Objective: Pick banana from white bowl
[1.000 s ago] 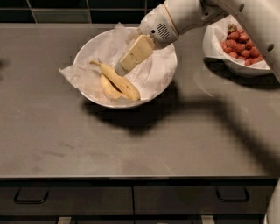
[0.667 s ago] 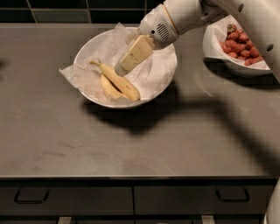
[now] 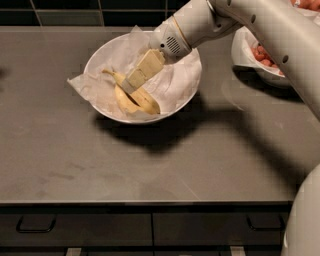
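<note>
Gripper (image 3: 129, 86) reaches down into the white bowl (image 3: 100, 55) from the upper right, its cream-coloured tip right at the fruit. Whether it is open or closed on anything cannot be told.

The bowl stands on a dark grey countertop (image 3: 150, 165), flat and matte, with faint smudges and the arm's heavy shadow lying across it. Behind runs a wall of dark tiles (image 3: 65, 10); below the front edge are dark drawers (image 3: 100, 230) with slim bar handles.

The white bowl is wide, round and smooth, lined with crinkled white paper (image 3: 82, 85) that spills over its left rim. The arm (image 3: 270, 35) is glossy white plastic, rounded, with a vented wrist.

The banana (image 3: 148, 102) lies inside the bowl, long and slim, yellow, its stem pointing up-left, its middle hidden under the gripper. A shorter, stubbier banana (image 3: 122, 100) lies against it on the near side. At the right edge stands a second bowl (image 3: 245, 57) holding red strawberries (image 3: 262, 56).
</note>
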`<move>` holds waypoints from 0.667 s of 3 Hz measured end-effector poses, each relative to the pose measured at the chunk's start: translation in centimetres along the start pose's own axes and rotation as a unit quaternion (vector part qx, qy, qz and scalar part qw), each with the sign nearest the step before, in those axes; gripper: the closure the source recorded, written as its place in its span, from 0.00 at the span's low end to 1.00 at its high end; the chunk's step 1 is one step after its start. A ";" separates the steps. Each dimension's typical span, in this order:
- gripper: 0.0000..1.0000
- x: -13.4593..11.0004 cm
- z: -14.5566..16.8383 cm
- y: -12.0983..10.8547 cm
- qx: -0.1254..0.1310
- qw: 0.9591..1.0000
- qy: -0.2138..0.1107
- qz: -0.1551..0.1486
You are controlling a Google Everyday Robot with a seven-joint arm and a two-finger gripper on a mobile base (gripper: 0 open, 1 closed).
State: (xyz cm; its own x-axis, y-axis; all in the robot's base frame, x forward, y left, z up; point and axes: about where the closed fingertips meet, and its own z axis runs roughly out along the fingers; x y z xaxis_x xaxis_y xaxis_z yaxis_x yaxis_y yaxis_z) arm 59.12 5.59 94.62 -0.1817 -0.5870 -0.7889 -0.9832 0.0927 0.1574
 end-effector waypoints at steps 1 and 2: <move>0.00 0.7 1.0 -0.9 0.008 1.000 0.011 0.013; 0.00 1.8 1.8 -1.5 0.015 0.999 0.024 0.030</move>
State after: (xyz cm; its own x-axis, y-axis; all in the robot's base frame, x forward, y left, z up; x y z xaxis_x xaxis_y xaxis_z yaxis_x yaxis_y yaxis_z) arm 60.29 5.88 91.91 -0.2401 -0.6181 -0.7486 -0.9708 0.1523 0.1856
